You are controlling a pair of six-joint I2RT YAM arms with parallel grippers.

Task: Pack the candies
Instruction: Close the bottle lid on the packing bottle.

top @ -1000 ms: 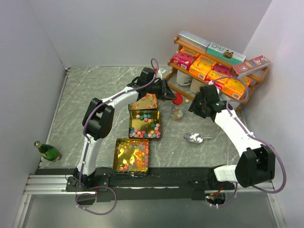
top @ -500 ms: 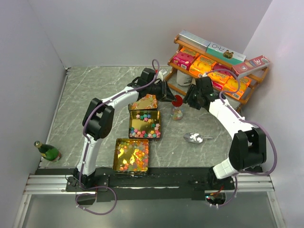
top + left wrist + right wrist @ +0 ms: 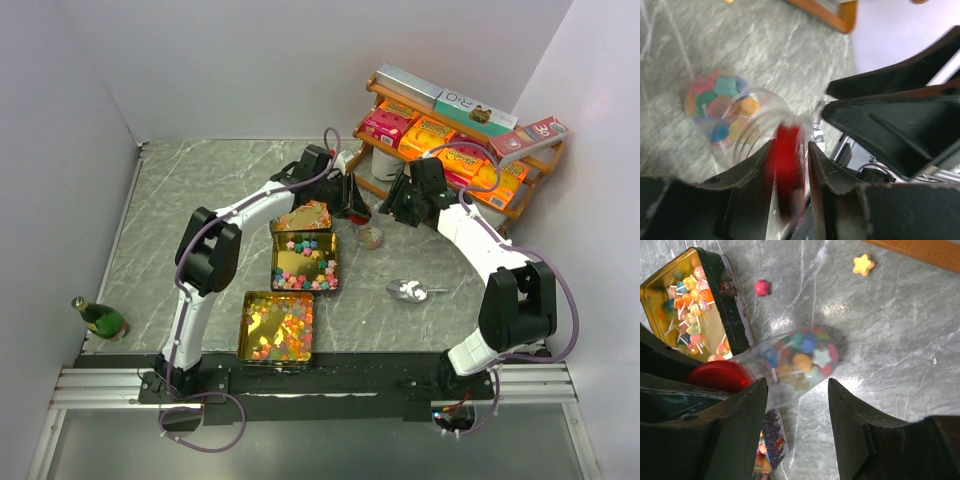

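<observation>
Red lid (image 3: 787,172) blurs inside the left tool (image 3: 790,145), grip unclear; the right tool (image 3: 796,382), newly arrived, stands spread beside the jar (image 3: 790,365) of candies (image 3: 807,352).

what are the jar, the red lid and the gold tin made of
Jar: clear and glossy, glass or hard plastic; the candies show through its wall.
Lid: smooth, plain red, probably plastic.
Tin: likely metal; the mirror-gold inside reflects its contents, and the outside is dark.
</observation>
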